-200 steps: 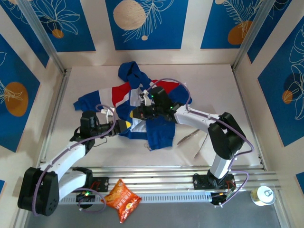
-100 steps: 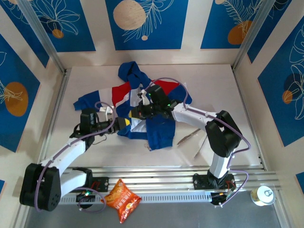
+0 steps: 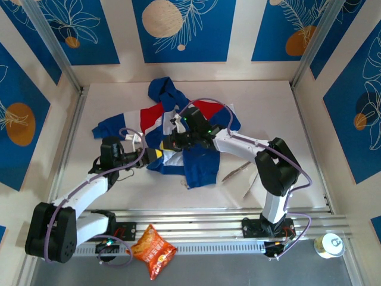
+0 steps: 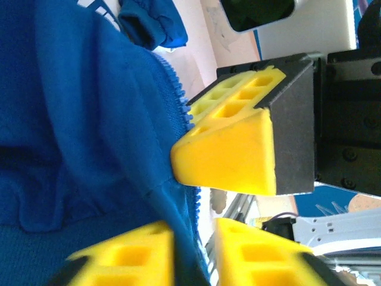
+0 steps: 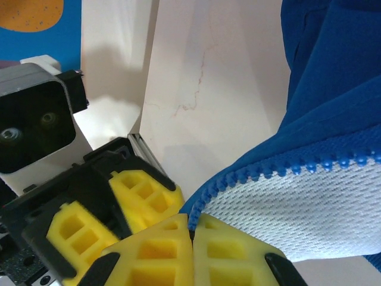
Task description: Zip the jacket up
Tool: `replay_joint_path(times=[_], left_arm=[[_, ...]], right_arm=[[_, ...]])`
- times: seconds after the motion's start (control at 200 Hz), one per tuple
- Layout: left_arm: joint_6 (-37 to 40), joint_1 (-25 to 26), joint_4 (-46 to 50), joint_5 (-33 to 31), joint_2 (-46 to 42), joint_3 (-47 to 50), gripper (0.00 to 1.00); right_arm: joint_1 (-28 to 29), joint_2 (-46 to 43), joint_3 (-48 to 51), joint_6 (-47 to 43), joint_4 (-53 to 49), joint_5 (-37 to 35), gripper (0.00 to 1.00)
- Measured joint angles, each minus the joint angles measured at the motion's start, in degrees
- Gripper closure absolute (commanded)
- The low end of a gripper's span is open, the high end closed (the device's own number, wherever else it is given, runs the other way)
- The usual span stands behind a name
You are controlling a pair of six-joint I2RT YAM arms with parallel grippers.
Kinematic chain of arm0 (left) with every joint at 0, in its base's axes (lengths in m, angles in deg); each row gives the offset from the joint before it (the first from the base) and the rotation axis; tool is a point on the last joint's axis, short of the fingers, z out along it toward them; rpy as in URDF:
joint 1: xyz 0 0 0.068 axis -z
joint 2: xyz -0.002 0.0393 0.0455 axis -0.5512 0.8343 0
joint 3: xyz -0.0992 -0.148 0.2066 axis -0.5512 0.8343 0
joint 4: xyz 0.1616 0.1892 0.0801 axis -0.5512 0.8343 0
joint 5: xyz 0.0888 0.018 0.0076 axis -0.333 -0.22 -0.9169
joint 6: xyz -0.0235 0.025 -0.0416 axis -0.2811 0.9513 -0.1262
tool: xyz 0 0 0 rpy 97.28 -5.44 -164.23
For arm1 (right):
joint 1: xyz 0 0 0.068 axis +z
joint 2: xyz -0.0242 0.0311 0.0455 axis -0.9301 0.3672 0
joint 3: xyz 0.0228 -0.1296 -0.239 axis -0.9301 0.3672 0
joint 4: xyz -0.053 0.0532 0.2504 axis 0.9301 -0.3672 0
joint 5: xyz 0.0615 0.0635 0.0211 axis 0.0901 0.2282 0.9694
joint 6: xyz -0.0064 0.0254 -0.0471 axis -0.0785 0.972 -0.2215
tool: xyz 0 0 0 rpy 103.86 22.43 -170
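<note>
Right wrist view: right gripper [image 5: 191,229] barely pinches the jacket's [image 5: 333,89] zipper teeth [image 5: 286,164]; left gripper [image 4: 193,253] closes around the jacket's edge alongside. Shallow grips may slip, misaligning the teeth.

The jacket [image 3: 178,128] is soft matt cloth with a finely woven, creased blue shell. Its lining [image 5: 309,208] is white open mesh, edged by blue moulded plastic zipper teeth [image 5: 286,164]. The right gripper [image 5: 191,235] and left gripper [image 4: 193,256] have matt yellow plastic fingers with hollow cells, backed by black plastic. The tabletop [image 3: 280,119] is smooth, off-white and faintly stained. Along the bottom of the top view lie a grooved metal rail [image 3: 226,229], a glossy crinkled snack bag [image 3: 153,250] and a shiny metal can [image 3: 328,245].
</note>
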Motion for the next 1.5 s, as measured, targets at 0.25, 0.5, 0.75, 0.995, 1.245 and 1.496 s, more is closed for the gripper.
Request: replay_joint_path(times=[0.25,0.5,0.75,0.995,1.245,1.496], left_arm=[[-0.11,-0.07,-0.42,-0.46,-0.22,2.05,1.00],[2.71,-0.07,6.05,-4.15,-6.36,4.66,1.00],[3.82,-0.07,8.72,-6.16,-6.56,6.82,1.00],[3.91,-0.07,8.72,-6.32,-4.68,6.82,1.00],[4.28,-0.07,10.05,-6.34,-6.08,6.84,1.00],[4.46,-0.07,12.04,-6.97,-9.73,7.82,1.00]], right_arm=[[-0.13,0.04,-0.50,-1.31,-3.04,-0.31,0.66],[-2.05,-3.54,0.31,-6.45,-14.84,-6.14,0.54],[0.52,-5.88,4.55,-10.99,-31.01,-19.23,0.49],[5.99,-1.51,5.77,-10.91,-36.96,-26.16,0.45],[8.13,2.43,5.90,-9.53,-37.27,-29.66,0.51],[8.11,0.59,8.87,-9.35,-34.56,-30.34,0.79]])
